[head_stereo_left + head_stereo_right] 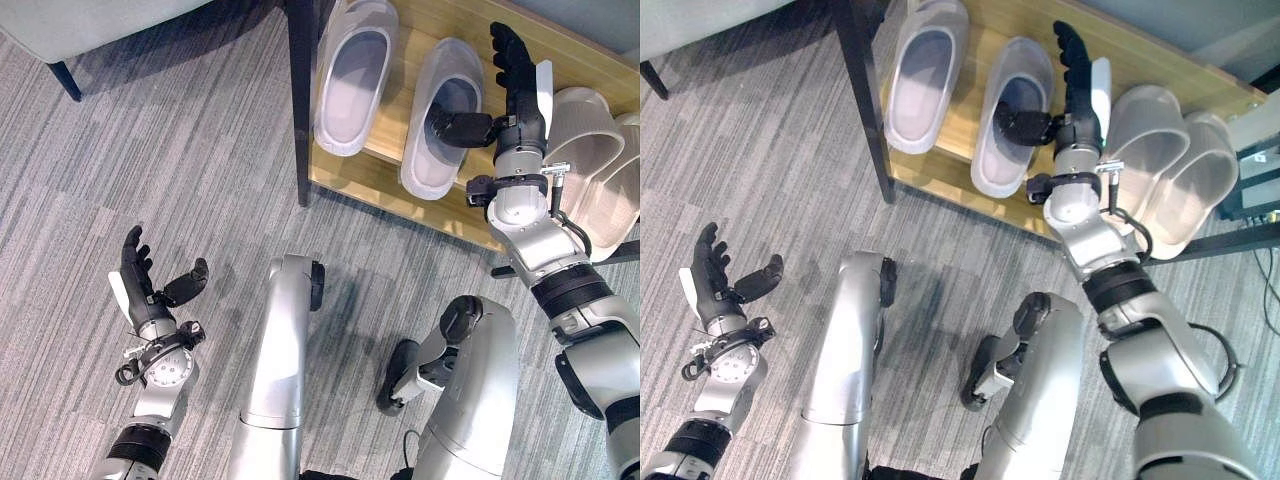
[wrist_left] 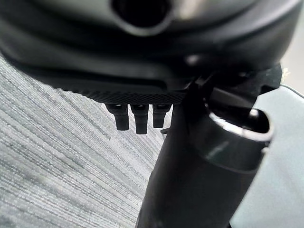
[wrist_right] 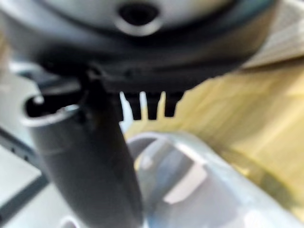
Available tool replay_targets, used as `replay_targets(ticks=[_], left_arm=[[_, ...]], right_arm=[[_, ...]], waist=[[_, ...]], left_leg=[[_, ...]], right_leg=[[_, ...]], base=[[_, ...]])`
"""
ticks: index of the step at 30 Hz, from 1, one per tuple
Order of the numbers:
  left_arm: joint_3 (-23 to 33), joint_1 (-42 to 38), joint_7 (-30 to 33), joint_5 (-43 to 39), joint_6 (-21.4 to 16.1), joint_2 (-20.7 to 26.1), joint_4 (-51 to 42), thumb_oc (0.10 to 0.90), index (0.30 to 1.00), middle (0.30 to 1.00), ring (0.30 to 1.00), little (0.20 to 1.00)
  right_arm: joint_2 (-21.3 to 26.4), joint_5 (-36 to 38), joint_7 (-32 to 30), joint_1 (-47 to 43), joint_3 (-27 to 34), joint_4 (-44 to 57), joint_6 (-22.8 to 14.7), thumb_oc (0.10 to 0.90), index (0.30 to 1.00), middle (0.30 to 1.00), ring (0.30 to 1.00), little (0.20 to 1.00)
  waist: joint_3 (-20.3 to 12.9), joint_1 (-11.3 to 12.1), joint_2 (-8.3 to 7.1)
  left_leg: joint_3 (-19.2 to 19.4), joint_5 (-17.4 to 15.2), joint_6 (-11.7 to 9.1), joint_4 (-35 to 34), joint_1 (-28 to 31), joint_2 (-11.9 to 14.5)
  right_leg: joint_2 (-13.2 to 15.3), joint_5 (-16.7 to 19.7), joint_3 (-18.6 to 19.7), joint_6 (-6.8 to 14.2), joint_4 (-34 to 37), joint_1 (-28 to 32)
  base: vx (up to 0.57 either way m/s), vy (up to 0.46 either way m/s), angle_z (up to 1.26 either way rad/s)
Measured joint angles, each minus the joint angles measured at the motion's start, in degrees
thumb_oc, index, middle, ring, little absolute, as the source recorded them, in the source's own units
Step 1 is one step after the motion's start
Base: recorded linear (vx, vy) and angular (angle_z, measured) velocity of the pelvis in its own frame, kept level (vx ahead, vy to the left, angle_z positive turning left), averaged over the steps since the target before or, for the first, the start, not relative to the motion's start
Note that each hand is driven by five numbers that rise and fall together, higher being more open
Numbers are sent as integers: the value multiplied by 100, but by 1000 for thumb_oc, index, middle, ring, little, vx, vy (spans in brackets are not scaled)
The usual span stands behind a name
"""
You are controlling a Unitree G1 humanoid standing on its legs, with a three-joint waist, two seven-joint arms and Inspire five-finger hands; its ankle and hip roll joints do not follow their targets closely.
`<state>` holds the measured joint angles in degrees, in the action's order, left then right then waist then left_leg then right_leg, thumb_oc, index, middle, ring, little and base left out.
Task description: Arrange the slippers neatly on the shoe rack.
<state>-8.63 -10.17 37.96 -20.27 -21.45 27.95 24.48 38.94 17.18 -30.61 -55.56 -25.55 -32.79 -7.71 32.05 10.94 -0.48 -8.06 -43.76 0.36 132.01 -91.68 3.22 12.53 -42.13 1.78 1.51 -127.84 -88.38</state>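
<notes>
- Progress: you have four slippers on the wooden shoe rack [image 1: 470, 25] along the upper edge of the frame. The white pair sits upper centre, the left white slipper [image 1: 352, 75] just beside the right white slipper [image 1: 440, 115], both toes pointing away from you. The beige pair [image 1: 590, 165] lies at the upper right, side by side.
- Remaining, as a judgement: no slipper lies on the grey carpet [image 1: 150, 180] in these views, so little seems left beyond squaring up the white pair, whose right slipper sits a little lower in the frame than its mate.
- Right hand [image 1: 512, 85]: your arm reaches up from the lower right. The fingers are straight and extended between the right white slipper and the beige pair; the thumb reaches into that white slipper's opening. It grips nothing firmly.
- Left hand [image 1: 150, 280]: it hovers over the carpet at the lower left, palm facing inward, fingers relaxed and spread, empty.
</notes>
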Motion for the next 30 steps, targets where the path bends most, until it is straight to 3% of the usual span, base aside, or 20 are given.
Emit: replay_targets(ticks=[7, 13, 21, 30], left_arm=[[-3, 102, -118, 7, 54, -5, 7, 800, 900, 900, 900, 900], [-3, 104, -116, 24, 57, -6, 16, 800, 900, 900, 900, 900], [33, 169, -89, 256, 57, -6, 13, 800, 900, 900, 900, 900], [30, 224, 26, 483, 58, -74, 11, 800, 900, 900, 900, 900]], right_arm=[[-76, -880, -518, 624, 621, 389, 90, 800, 900, 900, 900, 900], [-239, -1122, -876, 726, 943, 518, 99, 800, 900, 900, 900, 900], [-248, -1652, -974, 1548, 1197, 1555, -53, 800, 900, 900, 900, 900], [-856, -1813, -902, 2160, 1229, 1767, -136, 800, 900, 900, 900, 900]], waist=[[0, -87, -1], [0, -135, -1], [1, -149, 0], [1, -258, 1]], left_leg=[[-1, -2, -4, 1, 3, -1], [-2, -3, -5, 5, 20, 8], [3, -5, -6, 11, 32, 2], [16, -16, -22, 33, 46, 18]], right_leg=[[-3, 0, 0, -1, -7, 0], [-11, 0, 3, -2, -23, 0], [-8, -3, 15, -1, -38, 12], [-16, -17, 45, -14, -96, -17]], base=[[0, 0, 0], [0, 0, 0], [0, 0, 0], [0, 0, 0]])
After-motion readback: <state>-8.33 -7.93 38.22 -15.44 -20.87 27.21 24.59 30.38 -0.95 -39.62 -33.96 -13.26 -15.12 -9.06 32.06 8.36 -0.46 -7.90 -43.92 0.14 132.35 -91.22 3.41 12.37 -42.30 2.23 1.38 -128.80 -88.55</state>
